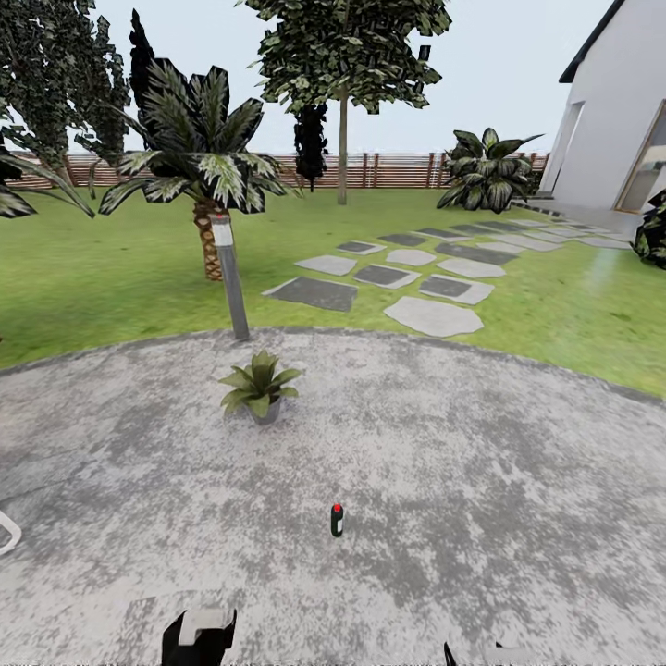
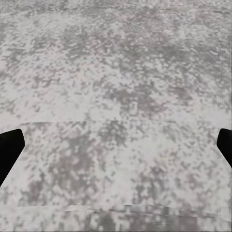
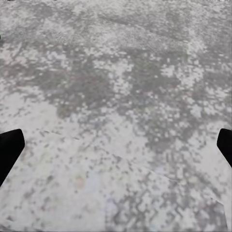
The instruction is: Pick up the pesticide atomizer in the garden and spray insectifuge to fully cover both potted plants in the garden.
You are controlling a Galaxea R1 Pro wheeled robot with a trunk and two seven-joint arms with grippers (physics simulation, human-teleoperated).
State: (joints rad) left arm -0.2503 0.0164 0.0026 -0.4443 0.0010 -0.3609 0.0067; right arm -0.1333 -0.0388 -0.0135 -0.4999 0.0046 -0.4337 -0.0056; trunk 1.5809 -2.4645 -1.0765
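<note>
both end effectors' fingertips (image 2: 9,150) cut off, splayed over patio (image 2: 116,96).

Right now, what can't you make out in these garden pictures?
- The pesticide atomizer, head view: too small to read its label or see its nozzle.
- Second potted plant: only one potted plant is in frame.
- Left gripper and right gripper, wrist views: fingertips cut off at the picture edges, spread wide over the patio.
</note>
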